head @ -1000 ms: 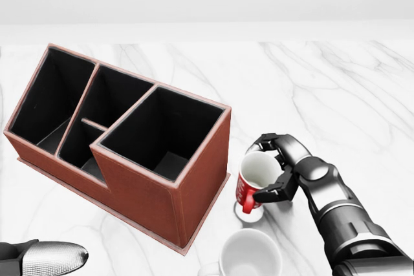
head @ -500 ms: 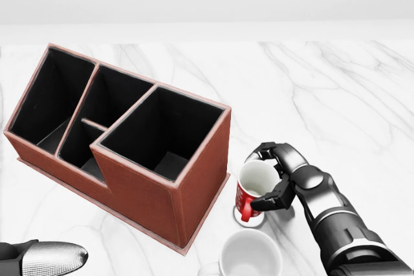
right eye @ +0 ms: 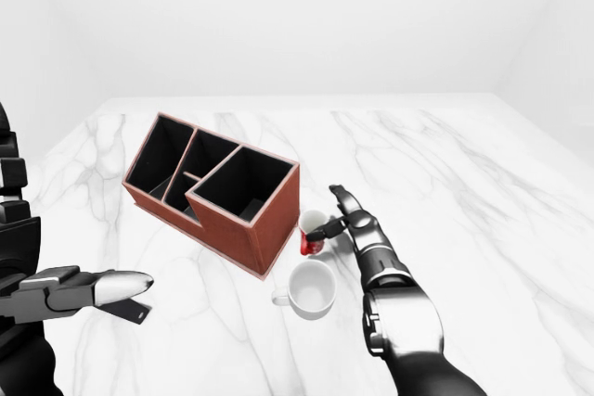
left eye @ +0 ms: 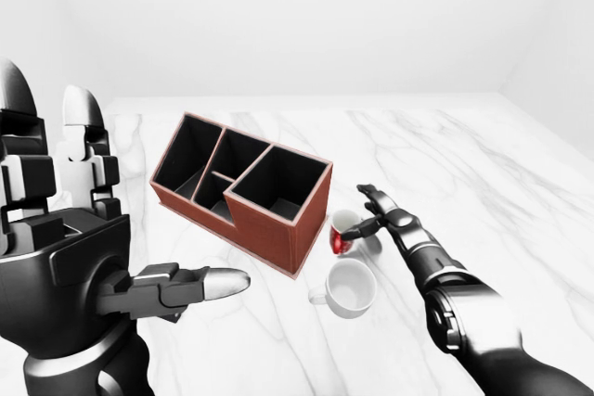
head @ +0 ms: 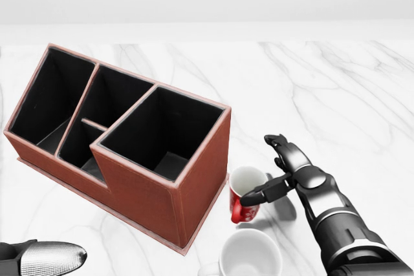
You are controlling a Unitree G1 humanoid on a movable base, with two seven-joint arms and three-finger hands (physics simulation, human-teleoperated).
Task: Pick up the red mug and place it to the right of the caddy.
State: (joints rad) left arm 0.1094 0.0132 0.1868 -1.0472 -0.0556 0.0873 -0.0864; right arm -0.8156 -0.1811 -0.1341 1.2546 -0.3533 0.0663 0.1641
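Rectangular reddish-brown caddy [head: 162, 192] with black-lined compartments and a paler edge trim. Small red mug [head: 244, 200] with a white interior and white marking on its side; round plain white cup [head: 251, 255] at its 6 o'clock. White marble tabletop [head: 336, 95] with grey veining; black-and-grey glossy right hand [head: 284, 171], black, white and silver left hand [left eye: 83, 257].

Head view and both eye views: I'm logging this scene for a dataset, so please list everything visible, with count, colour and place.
caddy: one, reddish-brown with black compartments, left of centre in the head view, on the table.
red mug: one, red outside and white inside, upright just right of the caddy's near corner.
white mug: one, white, below the red mug at the head view's bottom edge.
table: one, white marble with grey veins, under everything.
right robot hand: one, black and grey, fingers open, one fingertip at the red mug's rim.
left robot hand: one, black and silver, open, raised at the left of the left-eye view.
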